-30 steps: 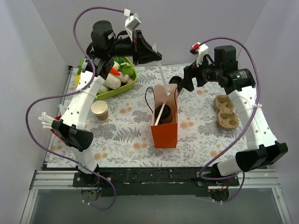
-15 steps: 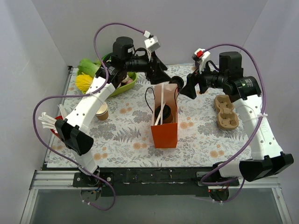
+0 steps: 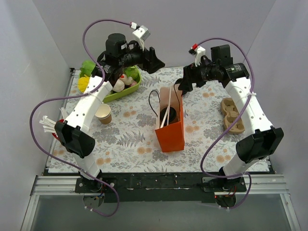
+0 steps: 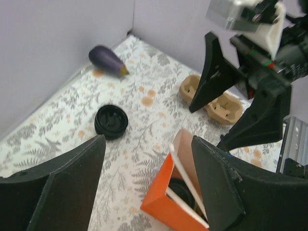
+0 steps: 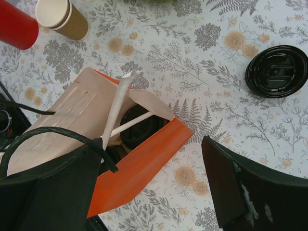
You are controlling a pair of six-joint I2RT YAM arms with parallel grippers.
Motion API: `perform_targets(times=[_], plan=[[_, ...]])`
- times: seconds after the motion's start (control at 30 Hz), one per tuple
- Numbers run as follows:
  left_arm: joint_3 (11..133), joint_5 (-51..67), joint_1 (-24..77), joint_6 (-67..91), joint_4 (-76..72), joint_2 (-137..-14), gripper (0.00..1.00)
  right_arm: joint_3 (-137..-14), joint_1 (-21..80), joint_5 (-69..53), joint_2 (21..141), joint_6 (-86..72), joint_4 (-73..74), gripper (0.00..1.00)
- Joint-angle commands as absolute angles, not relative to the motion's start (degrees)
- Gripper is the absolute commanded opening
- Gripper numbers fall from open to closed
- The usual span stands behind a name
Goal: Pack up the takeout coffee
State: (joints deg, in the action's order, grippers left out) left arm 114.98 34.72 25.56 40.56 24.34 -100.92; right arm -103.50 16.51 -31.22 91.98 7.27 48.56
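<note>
Two coffee cups with black lids sit down inside the orange bag [image 3: 170, 137], which stands upright in the middle of the desk [image 3: 130, 144]. Two white straws [image 3: 168, 108] lean out of the bag's open top, beside the cups. So part of the packing looks done.

A stack of empty paper cups [image 3: 103, 113] stands on the desk well to the left of the bag. It has no lid; its pale inside shows. A loose black lid [image 5: 277, 70] lies on the desk just behind the bag.

The left gripper [image 3: 155, 61] hangs above the desk behind the bag, to its left. Its jaws are spread and hold nothing. The right gripper [image 3: 185, 84] hovers just behind the bag's top, near the loose lid. Its jaws are wide apart and empty too.

Farther out, a brown cup tray [image 3: 233, 115] lies to the right of the bag, and a green bowl of toy food [image 3: 126, 85] sits behind and to the left of it. A purple eggplant [image 4: 108, 59] lies far behind the bag, by the wall.
</note>
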Motion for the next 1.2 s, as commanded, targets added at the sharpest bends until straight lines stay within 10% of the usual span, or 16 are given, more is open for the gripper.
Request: perform_targets(times=[0.0,0.27,1.17], plan=[[109.96,34.36,23.82,42.80,25.93,-98.62,0.72,-106.88,16.35,-29.97,92.46,6.50,50.88,0.91],[104.16,46.47,23.29,44.20,27.86,-95.89,0.72,-105.30,16.44,-32.26,89.74,12.65,55.46,0.62],[98.62,58.01,26.37,40.61,24.35,-101.34,0.63,-98.35,16.61,-41.48,88.51,19.68,61.00,0.13]])
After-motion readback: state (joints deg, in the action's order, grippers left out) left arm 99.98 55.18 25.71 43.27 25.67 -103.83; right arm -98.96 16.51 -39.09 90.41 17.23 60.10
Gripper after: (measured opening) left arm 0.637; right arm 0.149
